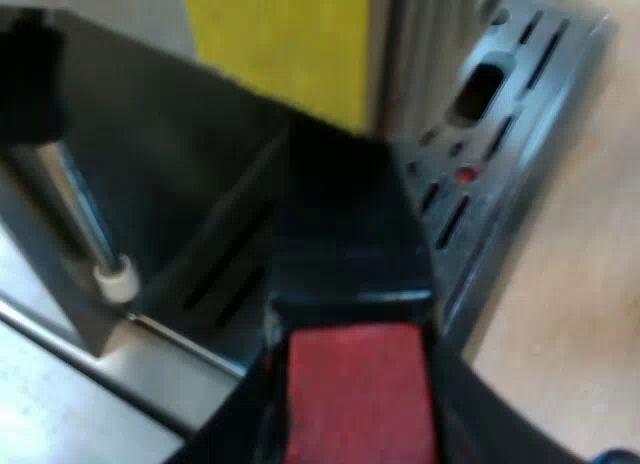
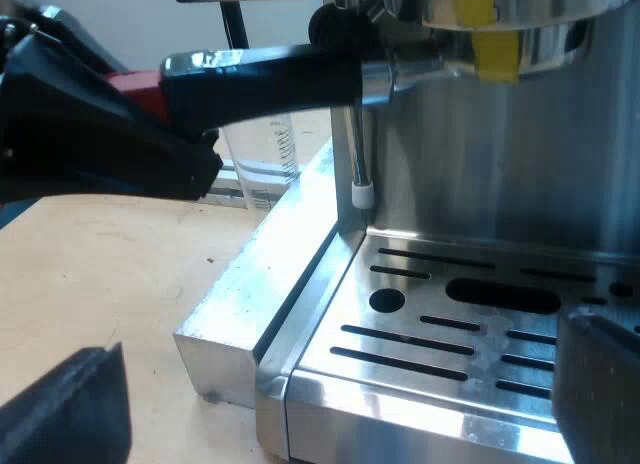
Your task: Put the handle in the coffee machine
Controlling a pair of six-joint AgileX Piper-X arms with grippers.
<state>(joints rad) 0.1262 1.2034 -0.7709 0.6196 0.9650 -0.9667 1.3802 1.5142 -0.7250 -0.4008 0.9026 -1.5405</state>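
**Red end (image 1: 355,409) of handle (image 2: 265,76) pinched in left claw (image 1: 350,359); metal cup (image 2: 520,29) up at coffee machine (image 2: 500,164) head**

Containers. The handle's metal cup sits up against the underside of the machine's head, with a yellow strip (image 2: 495,49) across its rim. Its inside is hidden. A measuring glass (image 2: 262,154) stands upright on the table (image 2: 100,274) beyond the handle, near the machine's base. It is clear with printed marks, and its contents cannot be told. The drip tray (image 2: 450,334) carries a slotted metal grid with two round holes and one oblong opening between them.

Arms. The left claw is pressed onto the red end from both sides, black fingers (image 1: 235,434) touching it. It reaches in roughly level with the handle. The handle juts out sideways from the head, above the tray's edge. A steam pipe (image 2: 355,144) hangs upright just beside the handle's metal neck, its white tip near the tray's corner. The right claw (image 2: 340,384) hangs low at the tray. Its two fingers are spread wide apart, one over the table and the other over the grid, gripping nothing
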